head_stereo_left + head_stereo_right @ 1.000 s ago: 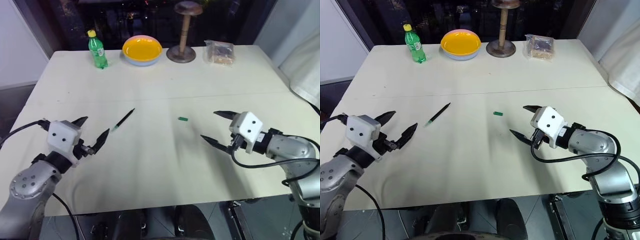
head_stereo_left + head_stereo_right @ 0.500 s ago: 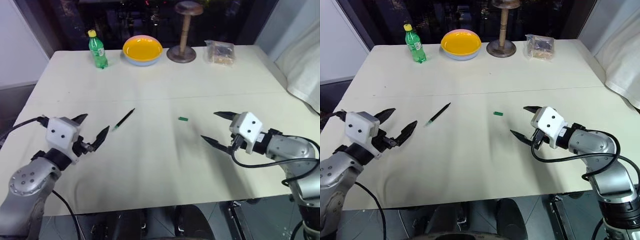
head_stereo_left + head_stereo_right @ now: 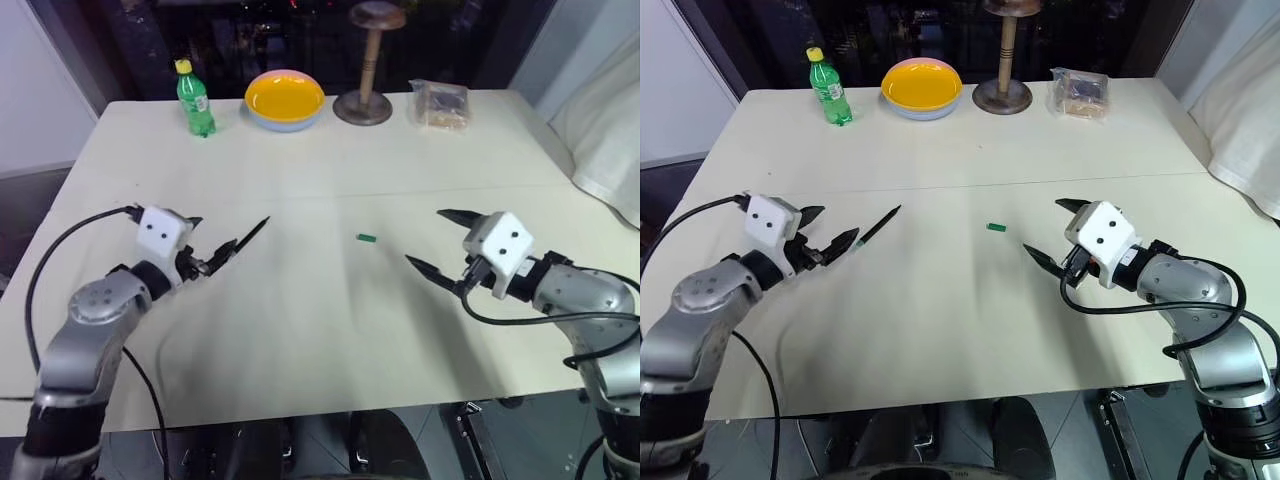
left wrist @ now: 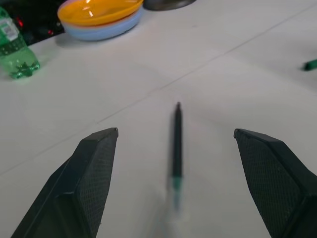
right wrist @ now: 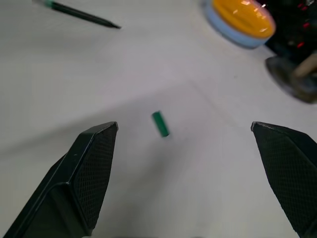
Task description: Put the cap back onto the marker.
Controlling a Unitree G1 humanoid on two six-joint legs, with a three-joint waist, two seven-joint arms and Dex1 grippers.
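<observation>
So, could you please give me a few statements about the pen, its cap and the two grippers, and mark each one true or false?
1. The cap is already on the marker. False: it lies on the table by itself, well apart from the marker.
2. The left gripper is open, its fingers on either side of the marker's near end. True.
3. The right gripper holds the cap. False: it is open and holds nothing, and the cap lies on the table ahead of it.
4. The marker lies flat on the table. True.
5. The green bottle stands next to the cap. False: it stands at the table's far edge, beside the yellow bowl.
</observation>
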